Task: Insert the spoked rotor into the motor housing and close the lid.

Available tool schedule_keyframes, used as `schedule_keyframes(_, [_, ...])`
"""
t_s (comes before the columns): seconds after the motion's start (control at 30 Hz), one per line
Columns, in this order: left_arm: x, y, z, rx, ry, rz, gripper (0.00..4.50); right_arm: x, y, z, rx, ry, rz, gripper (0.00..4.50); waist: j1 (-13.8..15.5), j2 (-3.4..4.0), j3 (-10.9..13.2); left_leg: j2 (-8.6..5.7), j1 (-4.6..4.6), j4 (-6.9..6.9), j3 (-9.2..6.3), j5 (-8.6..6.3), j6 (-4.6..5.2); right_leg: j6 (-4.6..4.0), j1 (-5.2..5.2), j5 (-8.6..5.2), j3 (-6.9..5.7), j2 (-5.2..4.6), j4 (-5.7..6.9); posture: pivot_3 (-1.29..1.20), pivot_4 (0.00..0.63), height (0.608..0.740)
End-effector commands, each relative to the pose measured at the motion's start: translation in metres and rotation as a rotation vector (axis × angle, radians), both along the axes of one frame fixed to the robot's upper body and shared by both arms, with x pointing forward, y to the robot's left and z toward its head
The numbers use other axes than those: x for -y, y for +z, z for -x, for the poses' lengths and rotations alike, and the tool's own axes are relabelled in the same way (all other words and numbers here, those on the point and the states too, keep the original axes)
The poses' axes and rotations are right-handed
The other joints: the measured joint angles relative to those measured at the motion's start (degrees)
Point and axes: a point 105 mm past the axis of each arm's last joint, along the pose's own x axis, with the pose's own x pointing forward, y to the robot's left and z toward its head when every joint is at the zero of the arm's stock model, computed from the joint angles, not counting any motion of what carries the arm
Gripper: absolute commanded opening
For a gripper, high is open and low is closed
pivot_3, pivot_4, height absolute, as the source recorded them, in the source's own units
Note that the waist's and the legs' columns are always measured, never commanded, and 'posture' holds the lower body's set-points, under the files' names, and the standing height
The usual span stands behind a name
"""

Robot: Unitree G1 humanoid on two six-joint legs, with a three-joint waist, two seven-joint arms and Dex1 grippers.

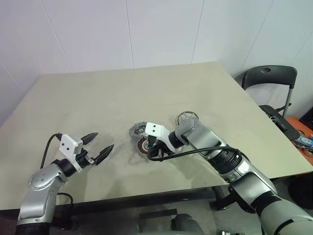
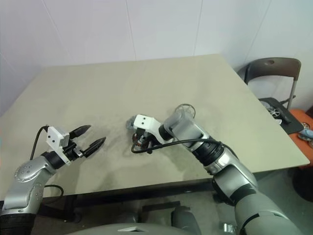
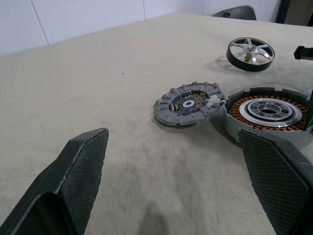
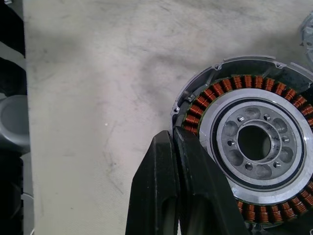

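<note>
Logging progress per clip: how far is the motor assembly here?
Nothing assembled yet. The spoked rotor lies apart on the table, and the lid lies flat beside the open motor housing, windings exposed. In hand: the right gripper, fingers shut, sits at the housing's rim; the left gripper is open. Left: insert rotor, close lid.

No readable text, labels, brand marks or numbers anywhere in these views. Nothing legible on the beige tabletop (image 1: pixel 122 98) or on the parts lying on it.
</note>
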Motion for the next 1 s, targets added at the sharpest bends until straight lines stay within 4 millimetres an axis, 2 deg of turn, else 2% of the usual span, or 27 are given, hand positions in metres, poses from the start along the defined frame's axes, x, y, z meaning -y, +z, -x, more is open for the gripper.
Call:
schedule_keyframes(0.03, [-0.001,0.012,0.0,0.044,-0.007,-0.017,4.5,-0.01,0.015,0.009,0.009,0.069,-0.057,0.67,0.02,0.0,0.0,0.0,0.0,0.0,0.0,0.0,0.0,0.0,0.0,0.0,0.0,0.0,0.0,0.0,0.0,0.74])
schedule_keyframes(0.27, [-0.001,0.011,-0.001,0.042,-0.015,-0.019,4.5,-0.008,0.032,0.01,0.013,0.064,-0.119,3.01,0.09,-0.01,-0.01,-0.01,0.02,0.05,-0.03,0.0,0.0,0.0,0.07,0.0,-0.03,0.0,0.0,0.0,0.0,0.74])
schedule_keyframes(0.4, [0.002,0.012,-0.002,0.042,-0.023,-0.017,4.5,0.005,0.047,-0.002,0.061,0.0,-0.173,4.36,0.2,-0.02,-0.01,-0.02,0.03,0.07,-0.04,0.0,0.0,0.0,0.1,0.0,-0.04,0.0,0.0,0.0,0.0,0.74])
schedule_keyframes(0.53, [0.009,0.011,-0.004,0.029,-0.054,-0.006,4.5,0.035,0.05,-0.015,0.095,-0.086,-0.189,4.43,0.49,-0.06,-0.04,-0.04,0.02,0.07,-0.05,0.0,0.01,0.01,0.12,0.0,-0.06,-0.02,-0.04,0.0,0.0,0.74])
schedule_keyframes(0.67, [0.009,0.011,-0.006,0.031,-0.059,-0.019,4.5,0.055,0.05,-0.024,0.142,-0.163,-0.212,4.43,0.31,-0.08,-0.05,-0.03,0.02,0.05,-0.04,-0.01,0.01,0.01,0.13,0.0,-0.07,-0.01,-0.06,0.0,0.0,0.74])
schedule_keyframes(0.73, [0.008,0.011,-0.008,0.031,-0.061,-0.026,4.5,0.066,0.058,-0.026,0.153,-0.206,-0.345,4.43,0.24,-0.1,-0.06,0.0,0.02,0.05,-0.03,0.0,0.01,0.01,0.11,0.0,-0.06,-0.01,-0.04,0.0,0.0,0.74])
schedule_keyframes(0.87, [0.008,0.011,-0.009,0.029,-0.077,-0.029,4.5,0.103,0.037,-0.028,0.264,-0.278,-0.304,4.43,0.54,-0.11,-0.07,-0.03,0.03,0.06,-0.01,-0.01,0.03,0.02,0.19,0.0,-0.07,-0.02,-0.09,0.0,0.0,0.74])
schedule_keyframes(1.0, [0.01,0.012,-0.008,0.024,-0.092,-0.026,4.5,0.118,0.021,-0.029,0.283,-0.32,-0.292,4.43,0.27,-0.11,-0.07,-0.01,0.08,0.1,0.09,-0.03,0.05,0.03,0.23,0.01,-0.05,0.02,-0.09,0.0,0.0,0.74])
